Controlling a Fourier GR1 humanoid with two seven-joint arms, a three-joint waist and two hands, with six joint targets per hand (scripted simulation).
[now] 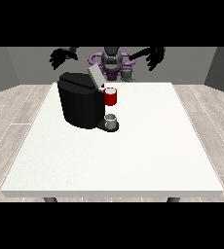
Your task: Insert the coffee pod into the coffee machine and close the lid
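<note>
The black coffee machine (80, 104) stands on the left half of the white table (148, 146), and its grey lid (95, 77) is tilted up and open. A red thing at the machine (111, 97) sits under the lid at its front. The small grey thing beyond the table's far edge, right of the machine, is part of the robot's body. The hand at the view's left (60, 57) is raised behind the machine with its fingers spread and holds nothing. Right of that part and above it, the hand at the view's right (155, 57) is also raised, spread and empty.
A grey cup (111, 120) rests on the machine's low base at its front. The table's near edge runs along the bottom, with wooden floor around it.
</note>
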